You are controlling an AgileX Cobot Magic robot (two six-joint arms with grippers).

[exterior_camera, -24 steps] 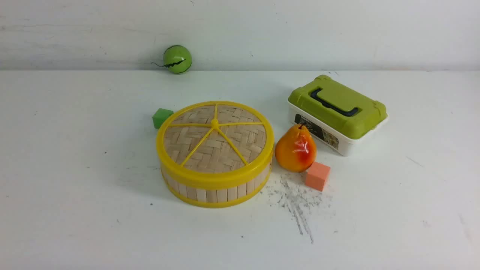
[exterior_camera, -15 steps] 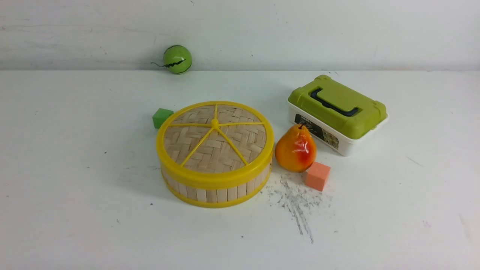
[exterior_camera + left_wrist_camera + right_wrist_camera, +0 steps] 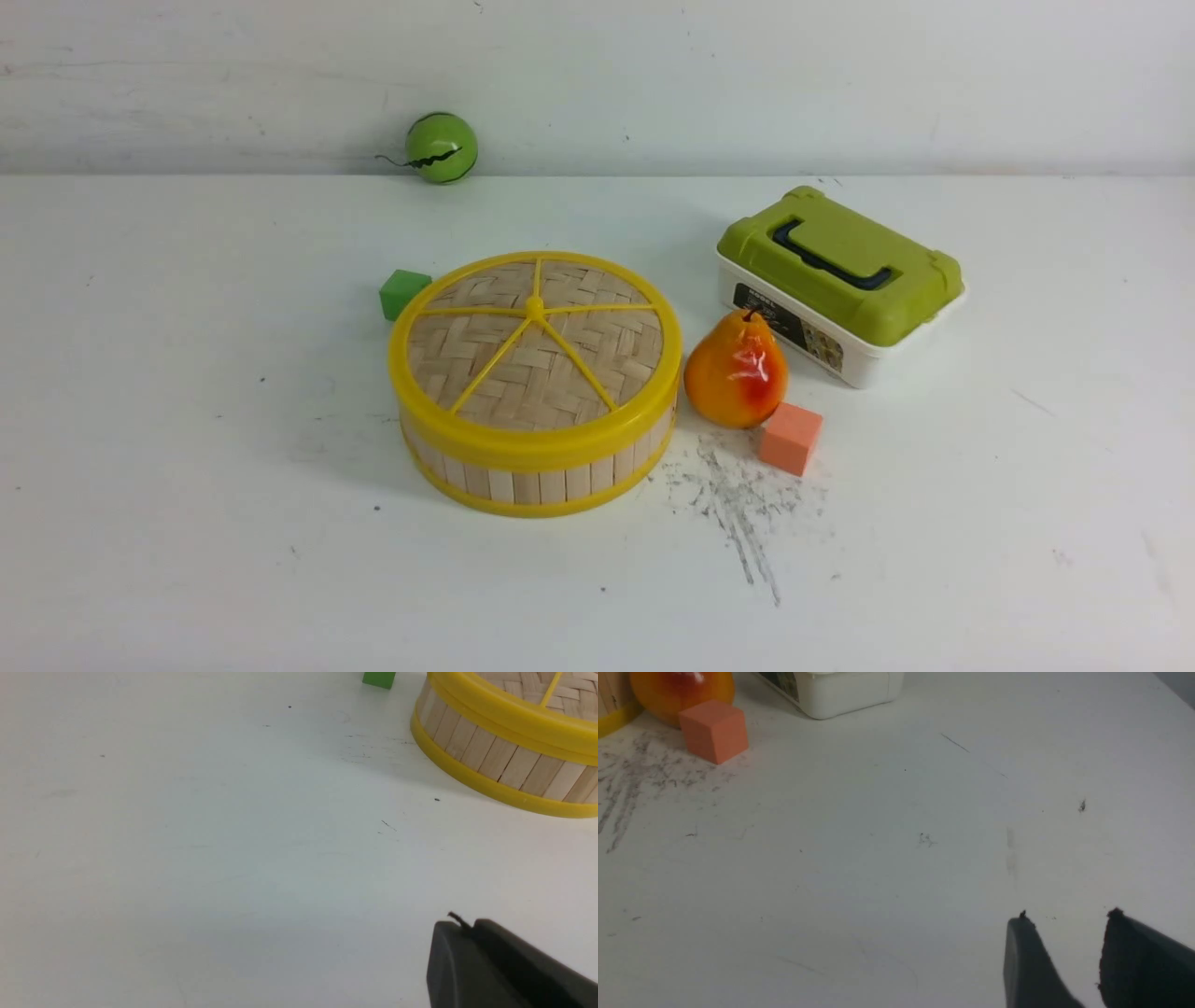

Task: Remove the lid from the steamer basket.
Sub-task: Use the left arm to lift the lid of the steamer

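Lid [image 3: 535, 345] seated on steamer basket [image 3: 540, 485], pear [image 3: 737, 370] just beside; left gripper [image 3: 460, 926] closed, holding nothing, right gripper [image 3: 1068, 914] parted, likewise without a hold, both apart from basket.

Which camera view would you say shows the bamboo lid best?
The front view: it shows the whole lid, including knob and spokes. The left wrist view catches only part of its rim and weave; the right wrist view does not show it.
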